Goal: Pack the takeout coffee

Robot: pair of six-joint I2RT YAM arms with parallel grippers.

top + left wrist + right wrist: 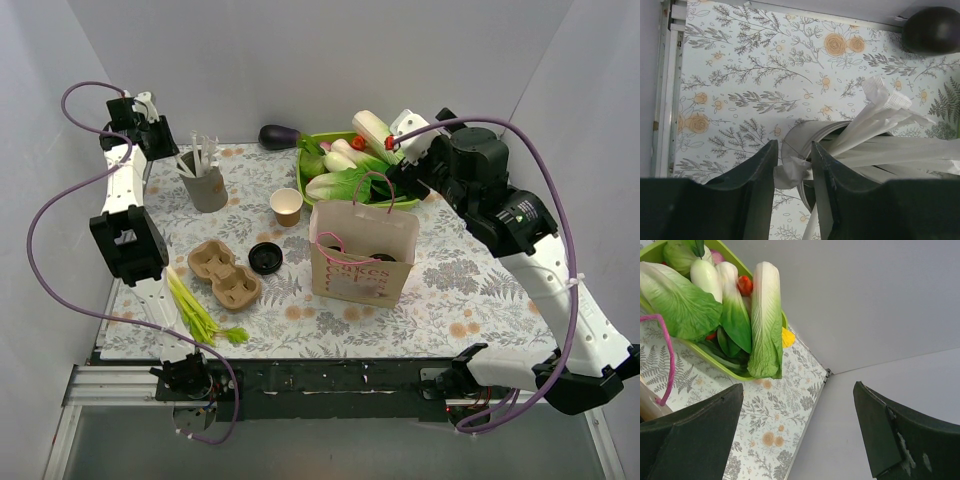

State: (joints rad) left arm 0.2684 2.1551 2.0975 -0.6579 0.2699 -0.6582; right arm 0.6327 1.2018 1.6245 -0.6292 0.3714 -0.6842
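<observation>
The takeout coffee in plain sight is one small tan paper cup point(286, 206). It stands upright and open, pale cream inside. A round black lid point(265, 258) lies flat on the tabletop point(450, 290) at about 7 o'clock from the cup, not touching it. The cup stands near the middle of the tabletop, just off the top left corner of a tan paper bag point(365, 262) with pink handles. Dark shapes show in the bag's mouth, too dim to name. A brown pulp cup tray point(224, 273) lies just beside the lid at about 8 o'clock.

The left jaws stand at the far left of the tabletop, and in the top view the cup lies well apart from them at about 4 o'clock. They stand only narrowly apart and are closing around the end of a white stick point(792, 174) that juts from a grey cup point(805, 131) of such sticks. The right jaws gape wide with nothing between them, at the right end of a green tray point(715, 361) of vegetables. The paper cup lies well apart from them at about 8 o'clock.

The tabletop is printed with grey ferns and orange flowers. Plain pale walls close it in at the back and on both sides.
</observation>
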